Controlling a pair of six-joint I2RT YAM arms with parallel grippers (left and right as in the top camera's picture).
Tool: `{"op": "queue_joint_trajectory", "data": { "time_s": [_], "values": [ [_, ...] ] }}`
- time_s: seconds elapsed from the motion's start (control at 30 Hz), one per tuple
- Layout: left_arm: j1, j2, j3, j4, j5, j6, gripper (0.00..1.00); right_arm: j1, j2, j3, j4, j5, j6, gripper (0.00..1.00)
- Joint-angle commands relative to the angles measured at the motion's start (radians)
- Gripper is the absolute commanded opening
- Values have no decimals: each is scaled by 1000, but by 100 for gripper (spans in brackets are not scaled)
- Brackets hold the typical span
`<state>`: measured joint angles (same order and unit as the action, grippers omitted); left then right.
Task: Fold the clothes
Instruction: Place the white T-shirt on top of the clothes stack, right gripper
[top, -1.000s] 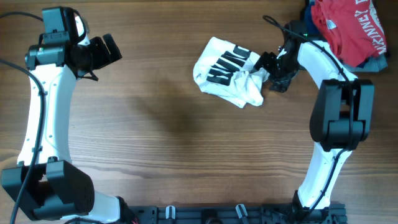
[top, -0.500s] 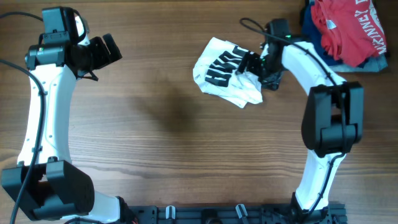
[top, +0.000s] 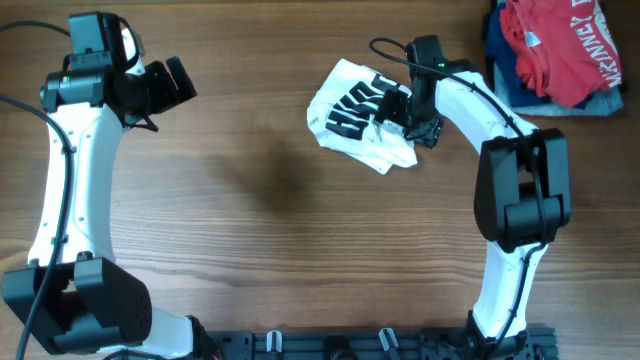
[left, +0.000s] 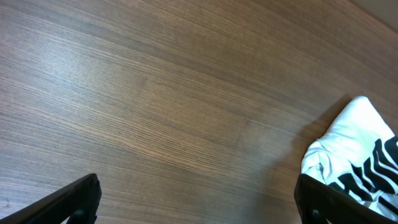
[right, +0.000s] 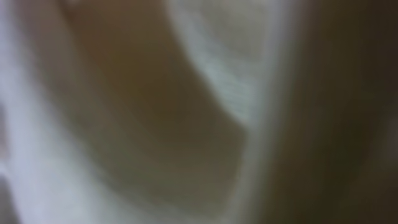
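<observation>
Overhead view: the left gripper (top: 178, 80) sits at about 10 o'clock of the wooden table (top: 270, 220), held above bare wood, with its two black fingers spread apart and nothing between them. The left wrist view confirms this: only the two finger tips (left: 78, 198) show at the lower corners, wide apart, with wood grain between them, and the white T-shirt (left: 354, 155) enters at 4 o'clock of that frame with part of its black lettering visible. In the overhead view the white T-shirt (top: 358, 115) lies crumpled at about 1 o'clock of the table, lettering facing up, one white corner pointing toward 5 o'clock. The right gripper (top: 398, 106) is at the shirt's right edge, on top of the fabric and touching it; the overhead view does not resolve whether its fingers are apart or closed on cloth. The right wrist view adds only a blurred, very close expanse of white fabric (right: 124, 124) with a dark band along the right side; no fingers can be made out, so the state of the right gripper cannot be determined. At 2 o'clock, in the table's far right corner and well apart from the shirt, a red garment (top: 560, 45) with white lettering lies over blue folded garments (top: 505, 60); this pile appears in the overhead view only.
</observation>
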<state>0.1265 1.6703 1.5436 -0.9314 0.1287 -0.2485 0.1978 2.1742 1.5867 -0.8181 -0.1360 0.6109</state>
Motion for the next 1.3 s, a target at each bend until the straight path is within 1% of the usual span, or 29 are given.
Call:
{"op": "queue_joint_trajectory", "data": {
  "time_s": [0.0,0.03,0.07,0.1,0.13,0.17,0.2,0.27,0.37,0.47,0.57,0.7,0.83,0.93,1.1,1.27],
  "values": [
    [5,8,-5,-2,12,6,100,-1,79,-19,42,-62,-26,62],
    [5,8,-5,-3,13,6,100,-1,80,-23,55,-79,-37,57],
    [5,8,-5,-5,12,6,100,-1,80,-25,64,-82,-39,48],
    [5,8,-5,-6,13,6,100,-1,80,-24,75,-82,-49,35],
    [5,8,-5,-6,12,6,100,-2,80,-24,91,-83,-63,26],
    [5,8,-5,-5,12,6,100,-5,79,-23,103,-83,-66,13],
    [5,8,-5,-5,12,6,100,-11,79,-20,119,-95,-71,4],
    [5,8,-5,-5,12,6,99,-24,79,-11,140,-146,-105,4],
    [5,8,-5,-5,12,6,100,-61,66,29,171,-340,-198,4],
    [5,8,-5,-5,12,6,100,-91,30,74,175,-451,-232,4],
    [5,8,-5,-5,12,6,100,-113,-25,108,175,-494,-245,4],
    [5,8,-5,-5,12,6,100,-132,-123,129,196,-494,-241,4],
    [5,8,-5,-5,12,6,100,-154,-220,131,293,-493,-184,4],
    [5,8,-5,-5,12,5,100,-182,-267,131,424,-492,-122,4],
    [5,8,-5,-8,12,5,100,-262,-280,131,622,-482,-2,4],
    [5,8,-5,-13,12,6,100,-371,-280,131,708,-433,34,4]
  ]
}}
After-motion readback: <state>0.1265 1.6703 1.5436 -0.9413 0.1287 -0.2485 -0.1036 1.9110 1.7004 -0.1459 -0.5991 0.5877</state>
